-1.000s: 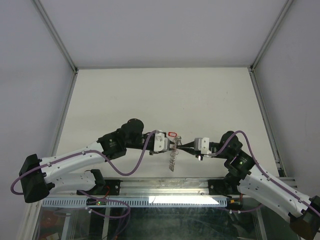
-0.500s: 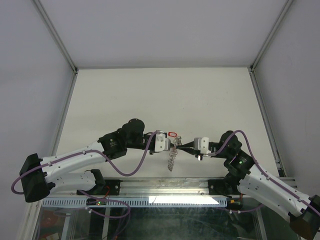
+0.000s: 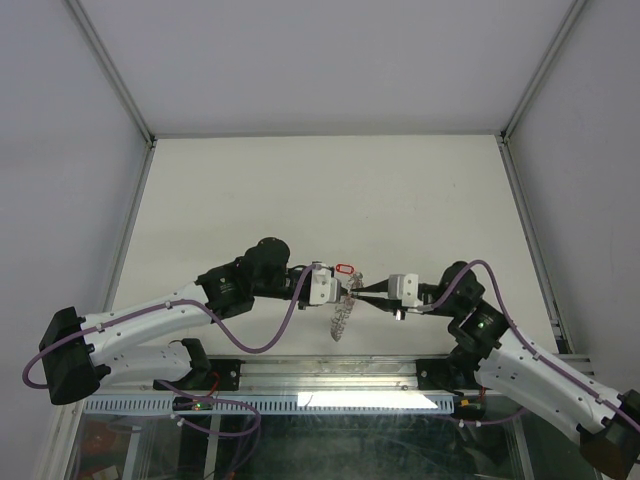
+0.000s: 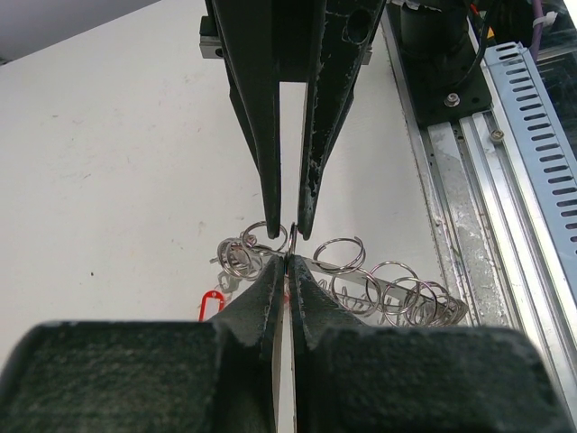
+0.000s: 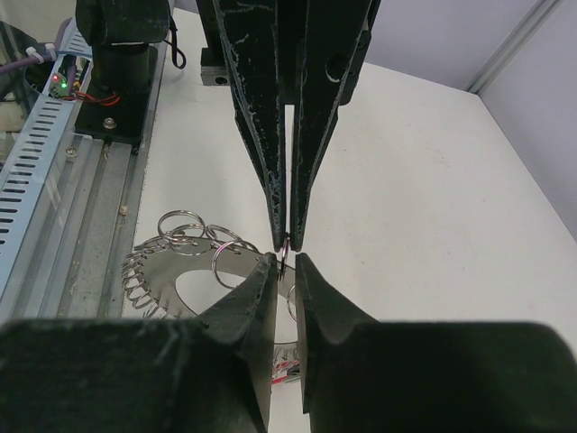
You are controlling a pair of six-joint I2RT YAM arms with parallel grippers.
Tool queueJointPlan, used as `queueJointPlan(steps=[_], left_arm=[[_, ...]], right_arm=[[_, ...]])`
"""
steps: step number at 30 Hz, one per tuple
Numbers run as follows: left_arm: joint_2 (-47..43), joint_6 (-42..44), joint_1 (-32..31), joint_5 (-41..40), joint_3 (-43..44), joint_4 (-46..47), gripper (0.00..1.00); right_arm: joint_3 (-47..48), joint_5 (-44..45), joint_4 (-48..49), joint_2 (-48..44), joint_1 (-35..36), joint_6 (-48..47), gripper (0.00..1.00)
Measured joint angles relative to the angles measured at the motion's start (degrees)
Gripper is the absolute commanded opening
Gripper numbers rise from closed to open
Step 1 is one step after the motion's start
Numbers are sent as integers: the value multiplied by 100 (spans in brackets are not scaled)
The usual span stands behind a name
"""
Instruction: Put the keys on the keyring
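We are looking down at one pale table (image 3: 300, 190) with two arms reaching in from its near edge: one left arm (image 3: 150, 320) and one right arm (image 3: 520, 360). Their two grippers are meeting tip to tip near the middle, close to the near edge.

The left gripper (image 4: 287, 263) is pressing its two fingers tightly together, with no gap between them. It is pinching a thin wire loop that belongs to the keyring (image 3: 340, 318).

The right gripper (image 5: 285, 262) is holding its two fingers slightly apart. A narrow strip of table is showing between them, and the same thin loop is sitting in that gap. We cannot tell whether either finger is touching the loop.

The one keyring is hanging from the meeting fingertips on the side nearer the arm bases. In the right wrist view it is showing as a shiny metal plate with one oval hole, rimmed by small silver loops. The loops are overlapping too much for us to count them surely.

One red tag (image 3: 345, 268) is lying just beside the fingertips on the far side. Its white window is facing up. We cannot make out its key, nor tell whether it is joined to the keyring.
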Motion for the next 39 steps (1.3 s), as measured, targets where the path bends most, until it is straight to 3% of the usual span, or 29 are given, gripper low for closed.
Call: queueJointPlan(steps=[22, 25, 27, 32, 33, 36, 39], left_arm=[[-31, -2, 0, -2, 0, -13, 0], [-31, 0, 0, -2, 0, -13, 0], [-31, -2, 0, -2, 0, -11, 0], [-31, -2, 2, -7, 0, -13, 0], [-31, -7, 2, -9, 0, -13, 2], [-33, -57, 0, -52, 0, 13, 25], [-105, -212, 0, -190, -17, 186, 41]], right_arm=[[-39, 98, 138, 306, 0, 144, 15], [-39, 101, 164, 345, 0, 149, 9], [-39, 101, 184, 367, 0, 149, 0], [-39, 94, 223, 426, 0, 173, 0], [-39, 92, 225, 426, 0, 175, 0], [-39, 125, 199, 380, 0, 168, 0], [-39, 238, -28, 219, 0, 118, 0]])
